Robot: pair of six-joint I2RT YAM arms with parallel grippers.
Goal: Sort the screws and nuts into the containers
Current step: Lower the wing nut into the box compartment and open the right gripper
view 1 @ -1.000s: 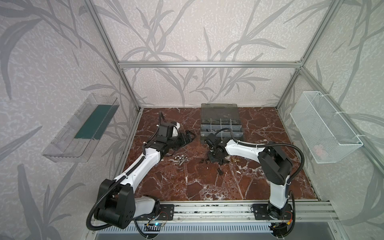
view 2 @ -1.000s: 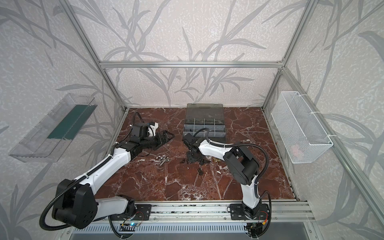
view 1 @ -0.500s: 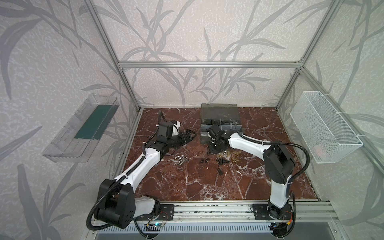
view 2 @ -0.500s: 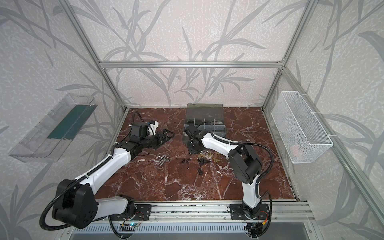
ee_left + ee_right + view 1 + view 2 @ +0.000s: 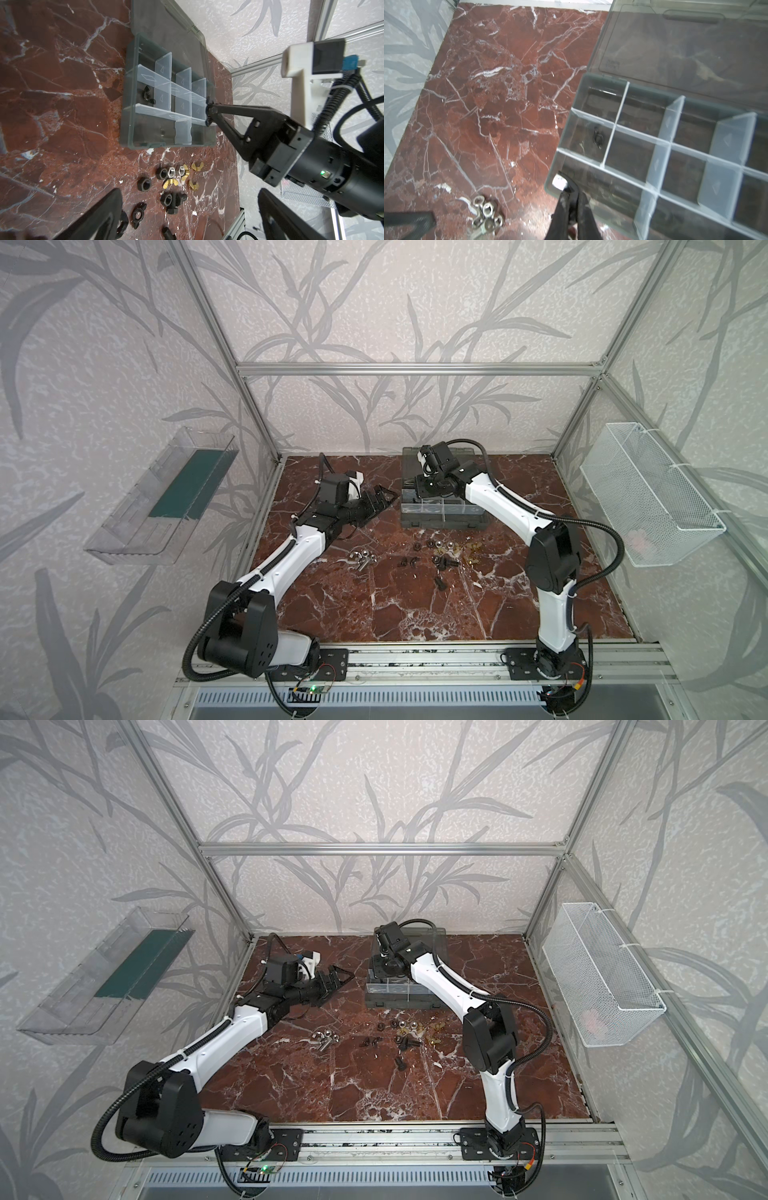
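Note:
The dark grey organiser case point(image 5: 442, 519) point(image 5: 399, 999) lies open at the back of the marble floor, its containers split by clear dividers point(image 5: 164, 66) point(image 5: 675, 118). One black wing nut point(image 5: 148, 94) point(image 5: 598, 138) lies in a compartment. My right gripper point(image 5: 419, 489) point(image 5: 380, 969) point(image 5: 208, 112) point(image 5: 566, 187) hangs over the case's near left corner, shut on a small black wing nut. Loose silver nuts point(image 5: 363, 560) point(image 5: 485, 216), black nuts and screws point(image 5: 440, 562) point(image 5: 172, 199) and brass wing nuts point(image 5: 465, 547) point(image 5: 170, 182) lie in front of the case. My left gripper point(image 5: 384, 495) point(image 5: 338, 975) point(image 5: 190, 193) is open and empty, left of the case.
A white wire-mesh basket point(image 5: 648, 497) hangs on the right wall. A clear tray with a green strip point(image 5: 166, 493) hangs on the left wall. A lone black screw point(image 5: 438, 581) lies nearer the front. Aluminium frame posts edge the floor.
My right gripper has risen from the loose pile and swung back over the organiser case, staying shut. The left arm has hardly moved.

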